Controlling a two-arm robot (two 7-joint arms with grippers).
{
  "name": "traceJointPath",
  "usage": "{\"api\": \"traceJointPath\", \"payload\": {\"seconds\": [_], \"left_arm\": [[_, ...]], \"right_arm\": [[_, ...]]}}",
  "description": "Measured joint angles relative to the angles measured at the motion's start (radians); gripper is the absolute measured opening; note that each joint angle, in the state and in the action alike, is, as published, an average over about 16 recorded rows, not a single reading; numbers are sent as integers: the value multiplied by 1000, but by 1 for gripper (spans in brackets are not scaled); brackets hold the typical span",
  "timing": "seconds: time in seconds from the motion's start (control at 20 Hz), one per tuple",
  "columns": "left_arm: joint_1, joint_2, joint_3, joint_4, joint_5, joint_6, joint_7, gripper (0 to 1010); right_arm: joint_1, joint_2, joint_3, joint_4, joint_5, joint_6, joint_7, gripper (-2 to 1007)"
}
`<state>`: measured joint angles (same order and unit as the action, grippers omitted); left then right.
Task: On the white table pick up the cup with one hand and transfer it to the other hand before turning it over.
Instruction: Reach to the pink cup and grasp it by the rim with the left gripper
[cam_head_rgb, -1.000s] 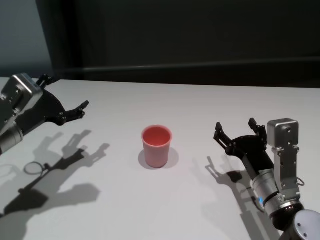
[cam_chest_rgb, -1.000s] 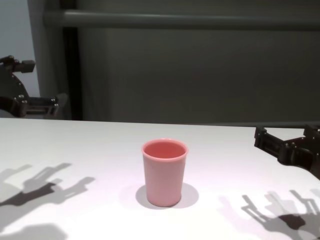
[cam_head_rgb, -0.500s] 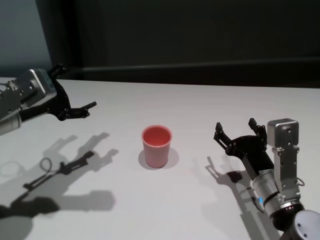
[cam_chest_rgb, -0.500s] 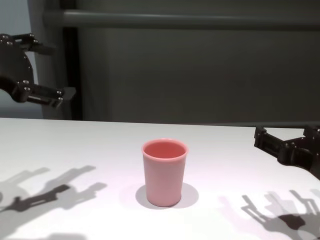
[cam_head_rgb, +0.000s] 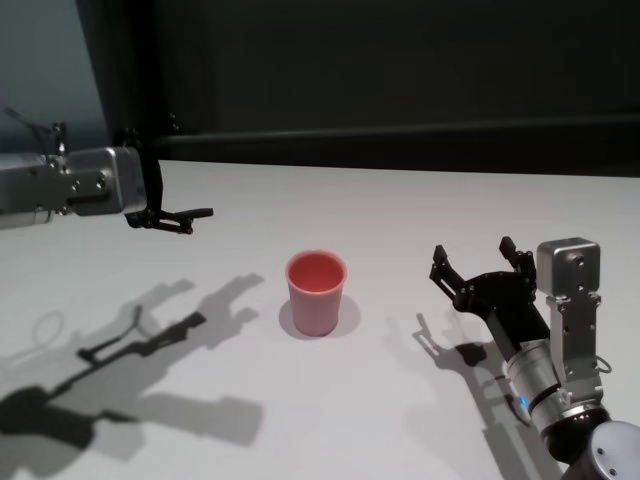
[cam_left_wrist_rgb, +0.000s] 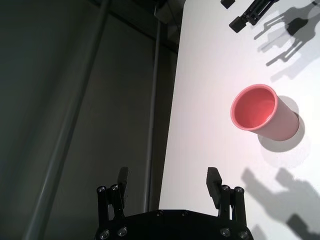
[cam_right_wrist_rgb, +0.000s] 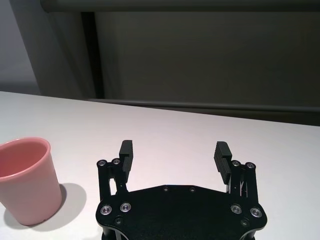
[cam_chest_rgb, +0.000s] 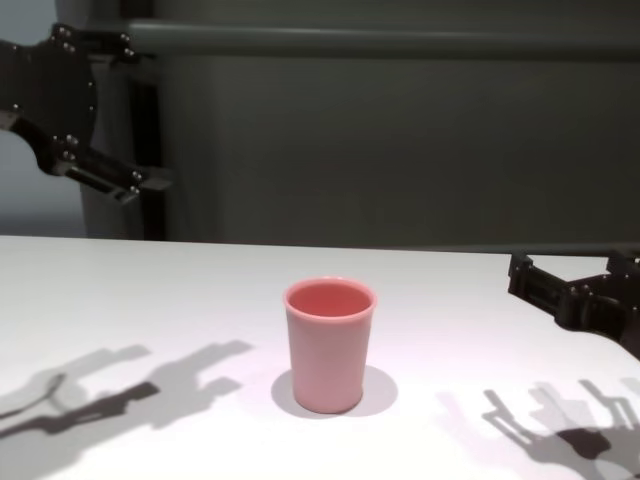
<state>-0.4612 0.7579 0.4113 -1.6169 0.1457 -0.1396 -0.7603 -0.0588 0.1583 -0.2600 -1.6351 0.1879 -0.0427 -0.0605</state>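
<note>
Standing upright with its mouth up on the white surface, the cup is sitting between both sets of fingers, well apart from each. The left gripper is hovering high with its fingers spread wide and holding nothing; the right gripper is waiting low, fingers equally wide and empty. The cup is looking light, stiff and smooth, probably slippery, so gripping across its upper wall, below the rim, seems the safest hold for 1 later handover.

Bare white table all around the upright cup, both open end effectors well apart.
</note>
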Motion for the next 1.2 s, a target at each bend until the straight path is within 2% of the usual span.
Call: {"api": "traceJointPath", "payload": {"seconds": [0.3, 0.55, 0.85, 1.2], "left_arm": [[-115, 15, 92, 8, 58, -56, -118, 1003], [-198, 8, 171, 31, 104, -99, -208, 1003], [-274, -22, 261, 75, 157, -143, -290, 1003], [-350, -75, 358, 139, 214, -195, -371, 1003]], "right_arm": [[0, 0, 0, 0, 0, 0, 0, 1000], [0, 0, 0, 0, 0, 0, 0, 1000], [0, 0, 0, 0, 0, 0, 0, 1000], [0, 0, 0, 0, 0, 0, 0, 1000]]}}
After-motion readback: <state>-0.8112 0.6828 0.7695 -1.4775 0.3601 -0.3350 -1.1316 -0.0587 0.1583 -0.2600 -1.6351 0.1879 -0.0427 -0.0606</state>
